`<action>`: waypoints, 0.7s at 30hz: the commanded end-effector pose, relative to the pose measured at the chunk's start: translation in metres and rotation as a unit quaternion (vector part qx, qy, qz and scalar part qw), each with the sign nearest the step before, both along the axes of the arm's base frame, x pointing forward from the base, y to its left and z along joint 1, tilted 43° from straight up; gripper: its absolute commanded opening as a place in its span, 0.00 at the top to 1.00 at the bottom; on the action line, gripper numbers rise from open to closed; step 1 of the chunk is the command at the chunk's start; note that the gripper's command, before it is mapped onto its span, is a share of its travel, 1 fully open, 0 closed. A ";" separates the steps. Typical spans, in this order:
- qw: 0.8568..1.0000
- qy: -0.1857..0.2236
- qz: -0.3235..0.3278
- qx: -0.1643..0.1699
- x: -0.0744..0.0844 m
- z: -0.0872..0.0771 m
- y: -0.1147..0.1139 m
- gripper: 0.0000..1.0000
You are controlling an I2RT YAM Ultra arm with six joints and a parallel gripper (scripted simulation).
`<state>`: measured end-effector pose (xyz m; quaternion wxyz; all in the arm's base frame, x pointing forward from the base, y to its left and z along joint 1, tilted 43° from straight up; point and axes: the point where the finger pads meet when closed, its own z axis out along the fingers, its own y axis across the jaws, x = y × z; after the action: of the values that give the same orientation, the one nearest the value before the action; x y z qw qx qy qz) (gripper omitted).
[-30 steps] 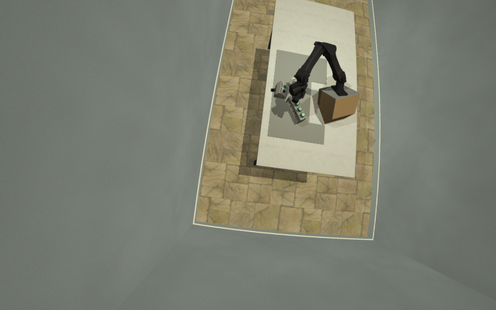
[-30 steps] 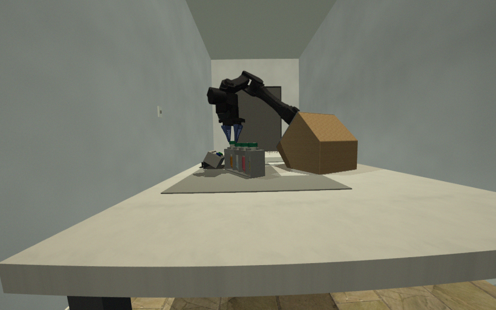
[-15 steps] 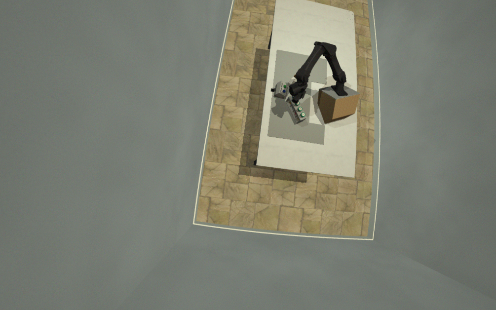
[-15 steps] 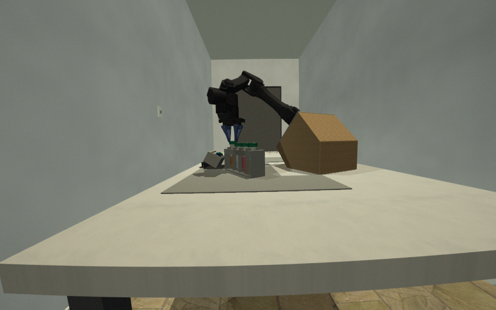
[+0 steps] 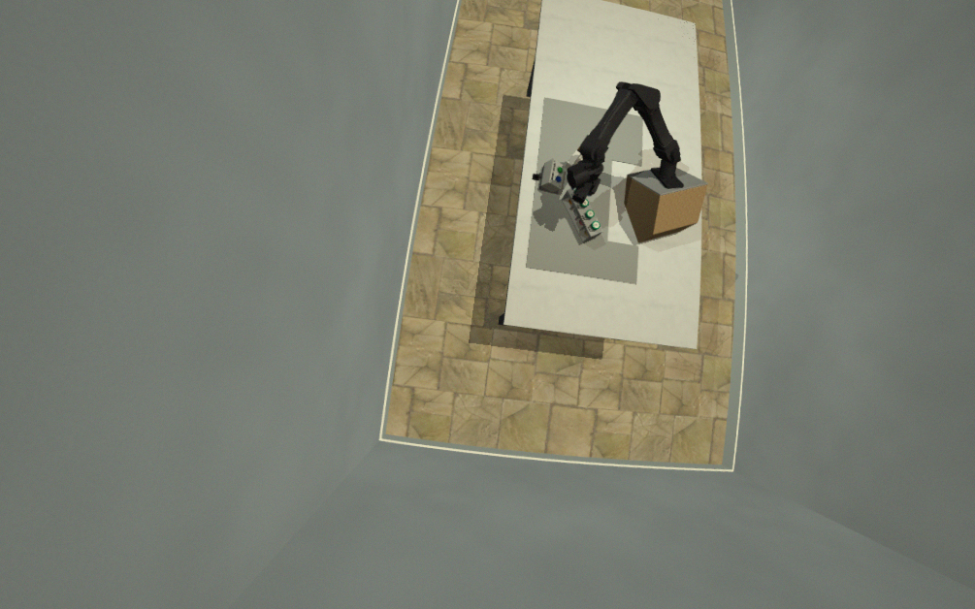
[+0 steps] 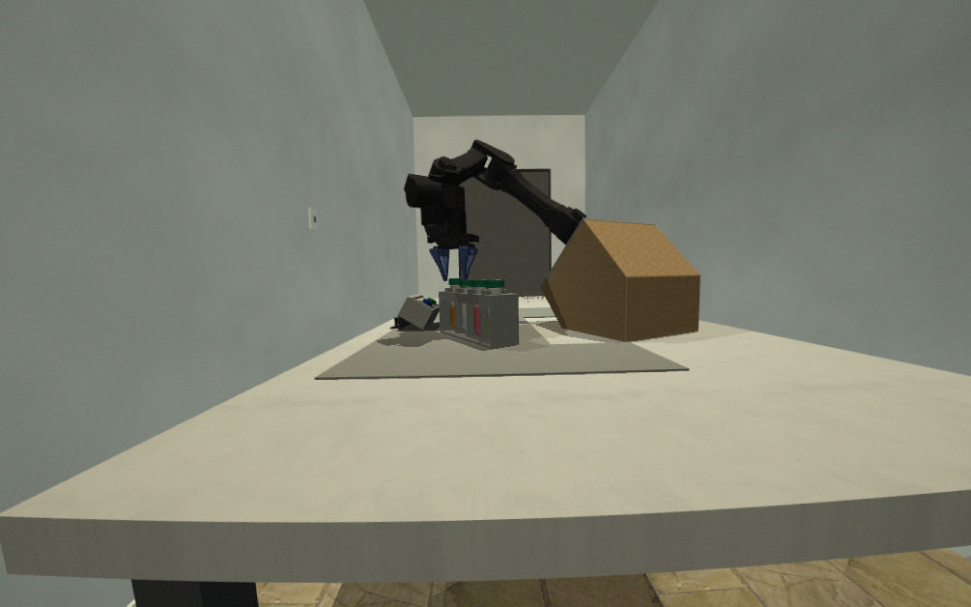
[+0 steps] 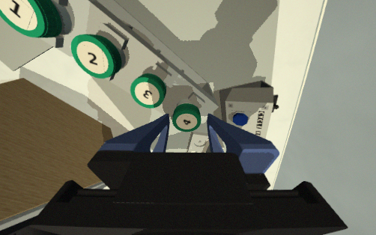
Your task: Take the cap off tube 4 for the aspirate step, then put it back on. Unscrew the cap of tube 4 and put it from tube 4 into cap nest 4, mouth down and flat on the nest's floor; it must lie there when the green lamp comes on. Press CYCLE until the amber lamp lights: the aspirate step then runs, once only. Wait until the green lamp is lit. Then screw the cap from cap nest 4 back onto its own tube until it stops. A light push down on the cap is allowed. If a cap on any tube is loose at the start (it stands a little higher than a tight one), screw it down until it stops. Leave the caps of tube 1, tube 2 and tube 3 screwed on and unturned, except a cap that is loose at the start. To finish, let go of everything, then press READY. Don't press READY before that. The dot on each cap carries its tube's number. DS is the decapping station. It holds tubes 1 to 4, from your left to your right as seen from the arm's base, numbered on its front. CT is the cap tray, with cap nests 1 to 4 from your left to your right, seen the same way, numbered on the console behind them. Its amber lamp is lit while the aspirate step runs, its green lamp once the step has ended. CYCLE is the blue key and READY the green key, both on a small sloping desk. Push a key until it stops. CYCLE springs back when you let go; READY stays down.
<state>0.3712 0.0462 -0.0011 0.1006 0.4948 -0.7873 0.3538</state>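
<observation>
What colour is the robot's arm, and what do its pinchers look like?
The arm is all black, built of chunky, boxy links with no loose cables or markings showing. Its gripper has two dark blue fingers that taper to wedge-shaped points, set in a wide black block.

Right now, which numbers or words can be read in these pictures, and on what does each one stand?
"1": dot on the first green cap.
"2": dot on the second cap.
"3": dot on the third cap.
"4": dot on the fourth cap, between the open gripper fingers.
Black lettering on the key desk, beside the blue key: too blurred to read.
</observation>
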 end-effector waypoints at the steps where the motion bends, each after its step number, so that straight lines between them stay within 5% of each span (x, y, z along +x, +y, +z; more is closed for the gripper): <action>1: 1.000 -0.007 0.011 0.003 0.002 0.004 0.008 0.51; 17: 1.000 -0.007 0.011 0.003 0.002 0.004 0.008 0.51; 21: 0.997 -0.065 -0.045 0.022 0.000 0.005 0.009 0.51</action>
<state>0.3725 0.0467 -0.0013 0.0877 0.4728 -0.8009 0.3567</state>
